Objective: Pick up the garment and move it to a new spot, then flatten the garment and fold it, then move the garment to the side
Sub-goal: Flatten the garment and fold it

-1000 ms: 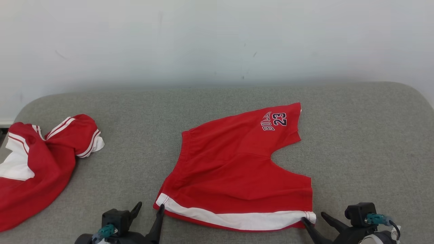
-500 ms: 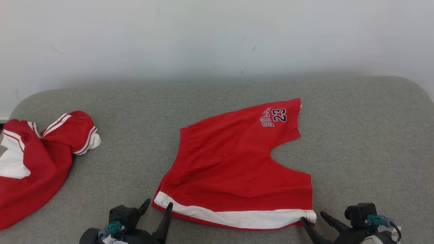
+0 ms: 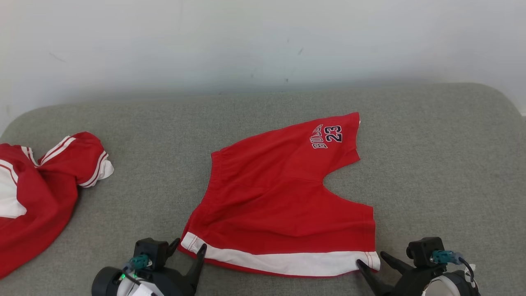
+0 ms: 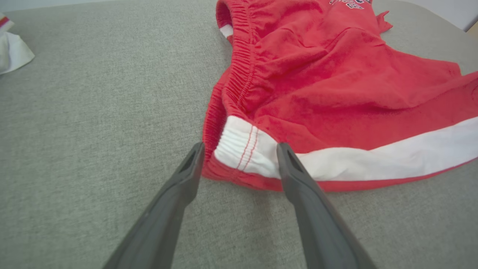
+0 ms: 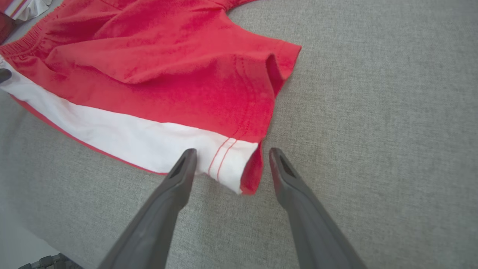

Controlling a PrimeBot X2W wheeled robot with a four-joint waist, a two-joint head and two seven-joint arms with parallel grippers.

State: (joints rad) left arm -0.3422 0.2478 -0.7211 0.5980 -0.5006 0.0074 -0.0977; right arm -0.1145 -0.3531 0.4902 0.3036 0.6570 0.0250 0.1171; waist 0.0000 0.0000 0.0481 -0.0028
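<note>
You have the red shorts lying spread out near the middle of the grey upholstered surface, waistband to the left and leg hems to the right, the white side stripe running along the near edge. Your left end effector stands wide open, straddling the near-left corner where the stripe meets the waistband, and your right end effector is just as wide around the near-right hem corner; neither holds anything. By the look of it, the shorts are laid out and you are at the start of a flatten or fold pass. The next move calls for closing both end effectors on their corners together, catching both layers of cloth, then lifting evenly so the near edge does not skew. You cannot tell whether any fingertip has got beneath the fabric or merely rests beside it. Some ripples remain near the waistband. The printed lettering on the far leg reads BULLS beside the number 23. Well to the left, a second red and white garment lies crumpled, cut off by the picture's edge.
</note>
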